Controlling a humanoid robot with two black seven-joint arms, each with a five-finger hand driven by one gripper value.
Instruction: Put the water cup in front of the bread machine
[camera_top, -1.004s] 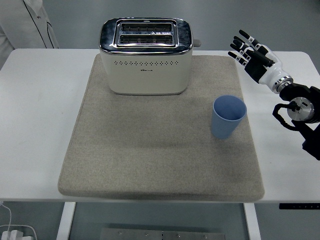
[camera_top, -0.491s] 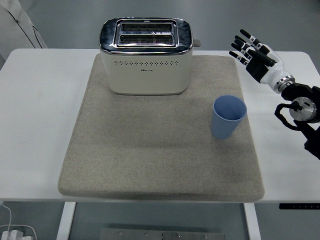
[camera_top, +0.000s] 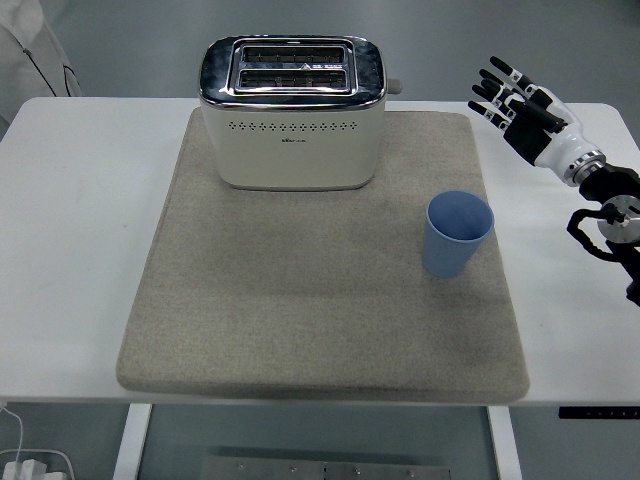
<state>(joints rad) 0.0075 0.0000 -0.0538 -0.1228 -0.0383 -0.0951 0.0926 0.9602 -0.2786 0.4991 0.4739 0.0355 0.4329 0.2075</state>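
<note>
The blue water cup (camera_top: 458, 234) stands upright and empty-looking on the grey mat (camera_top: 300, 310), close to the mat's right edge and about midway along it, well apart from the cream bread machine (camera_top: 291, 112), which sits at the mat's far edge, left of centre. Nothing holds the cup. The right hand (camera_top: 516, 103) hovers above the white table (camera_top: 80, 220) near its far right corner, beyond and to the right of the cup, fingers spread apart and empty. The left arm is out of view. The cup looks light and tall for its base, so a sideways brush from the fingers as the hand comes in could tip it or push it off the mat's right edge. A grasp taken too high at the rim could let it swing or slip on the carry. Set down too near the machine's front, it could knock against the casing.
</note>
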